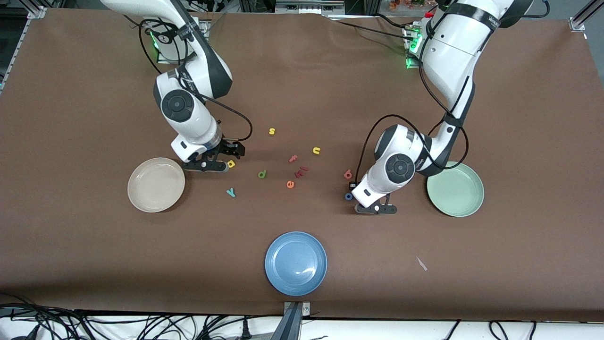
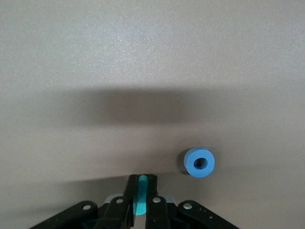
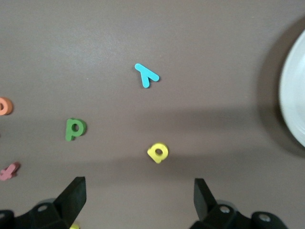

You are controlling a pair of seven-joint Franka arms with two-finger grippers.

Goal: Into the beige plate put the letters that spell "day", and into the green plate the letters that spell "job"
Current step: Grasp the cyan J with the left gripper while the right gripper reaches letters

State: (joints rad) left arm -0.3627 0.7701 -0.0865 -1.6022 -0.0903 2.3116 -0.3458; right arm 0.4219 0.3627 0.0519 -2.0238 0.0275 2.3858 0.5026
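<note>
No brand name or label can be read; the only characters are the foam letters themselves.

Landmark: the blue plate [image 1: 296,263], at the bench [image 1: 71,236] edge nearest the front camera. All other items lie farther from the camera than this plate.

Other letters, above the blue plate in the front view: yellow s [image 1: 272,131], yellow u [image 1: 316,150], pink f [image 1: 293,158], a dark red letter [image 1: 301,172] too small to identify, and orange e [image 1: 290,184]. A pale scrap [image 1: 421,263] lies beside the blue plate toward the left arm's end. These letters lie between the two groups of task letters.

Beige plate [image 1: 156,184]: round, shallow, cream-coloured, toward the right arm's end from the blue plate. Green plate [image 1: 455,189]: pale mint, same form, toward the left arm's end. No letters lie in either plate.

"Day" letters: yellow a [image 1: 231,164], green d [image 1: 262,174] and teal y [image 1: 230,192] lie flat on the bench between the beige plate and the central letters.

"Job" letters: salmon-red b [image 1: 348,174] and blue ring o [image 1: 348,196] lie on the bench between the central letters and the green plate. The teal j [image 2: 141,195] shows as a thin strip.

Right hand [image 1: 218,159]: fingers spread wide, holding nothing, over the yellow a.

Left hand [image 2: 141,196]: clamped on the teal j, low at the bench just beside the blue o.
</note>
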